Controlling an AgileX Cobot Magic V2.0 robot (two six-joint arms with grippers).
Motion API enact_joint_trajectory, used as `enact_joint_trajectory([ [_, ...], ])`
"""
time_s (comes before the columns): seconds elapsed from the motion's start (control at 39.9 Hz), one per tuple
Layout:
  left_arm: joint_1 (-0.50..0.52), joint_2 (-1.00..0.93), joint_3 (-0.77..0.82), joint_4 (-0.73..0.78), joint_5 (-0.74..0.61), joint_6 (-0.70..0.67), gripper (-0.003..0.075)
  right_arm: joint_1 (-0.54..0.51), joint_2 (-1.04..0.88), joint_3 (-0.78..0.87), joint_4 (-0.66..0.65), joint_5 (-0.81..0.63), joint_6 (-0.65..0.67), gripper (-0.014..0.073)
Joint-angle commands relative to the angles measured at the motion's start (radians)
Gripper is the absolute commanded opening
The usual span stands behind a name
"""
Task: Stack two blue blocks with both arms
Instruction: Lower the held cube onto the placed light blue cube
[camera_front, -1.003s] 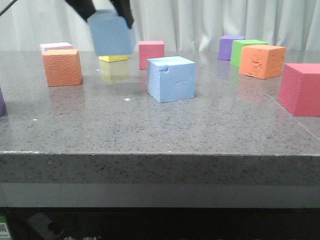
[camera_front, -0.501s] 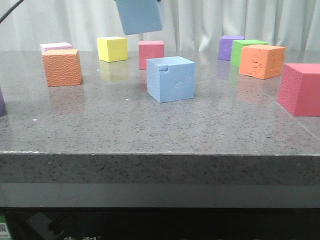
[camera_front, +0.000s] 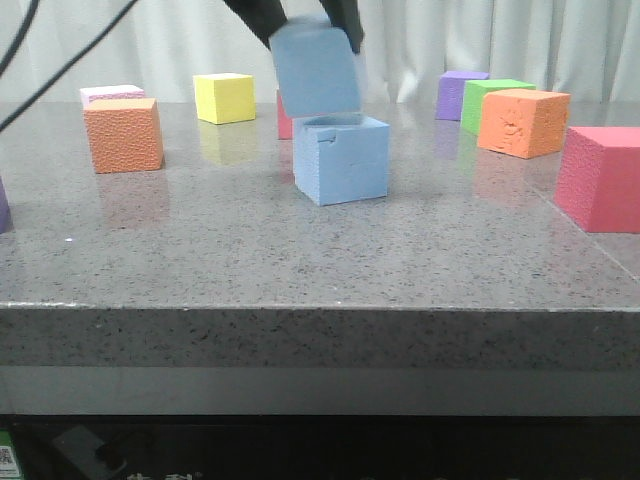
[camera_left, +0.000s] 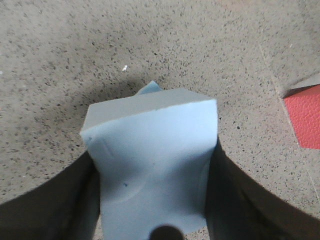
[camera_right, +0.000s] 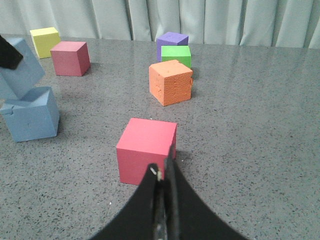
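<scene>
My left gripper (camera_front: 305, 20) is shut on the clean-faced blue block (camera_front: 315, 68) and holds it tilted, low over the notched blue block (camera_front: 343, 158) that stands on the table. In the left wrist view the held block (camera_left: 152, 165) fills the space between the dark fingers (camera_left: 50, 200), and a corner of the lower block (camera_left: 149, 88) peeks out behind it. The right wrist view shows both blocks, the held one (camera_right: 20, 67) and the lower one (camera_right: 30, 115). My right gripper (camera_right: 164, 172) is shut and empty, just short of a red cube (camera_right: 145, 150).
Around stand an orange cube (camera_front: 124, 134), a yellow cube (camera_front: 224, 97), a pink cube (camera_front: 285, 118) behind the blocks, a purple cube (camera_front: 455, 92), a green cube (camera_front: 485, 100), another orange cube (camera_front: 522, 122) and the red cube (camera_front: 600, 178) at right.
My left gripper has carried the blue block rightward and down, from high up left of the notched block to just above it.
</scene>
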Motion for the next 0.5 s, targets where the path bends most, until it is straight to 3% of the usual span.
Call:
enact_joint_trajectory([
  [0.0,-0.01,-0.047,-0.032,-0.022,0.03,-0.002,0.0214,-0.001,0.01,-0.027,-0.004,-0.081,-0.008,-0.0062],
  [0.25,-0.012,-0.045,-0.032,-0.014,0.03,-0.002,0.0234,-0.001,0.01,-0.027,-0.004,-0.081,-0.008,-0.0062],
  [0.48,-0.012,-0.045,-0.032,-0.014,0.026,-0.002,0.0445,-0.001,0.01,-0.027,-0.004,-0.081,-0.008,-0.0062],
])
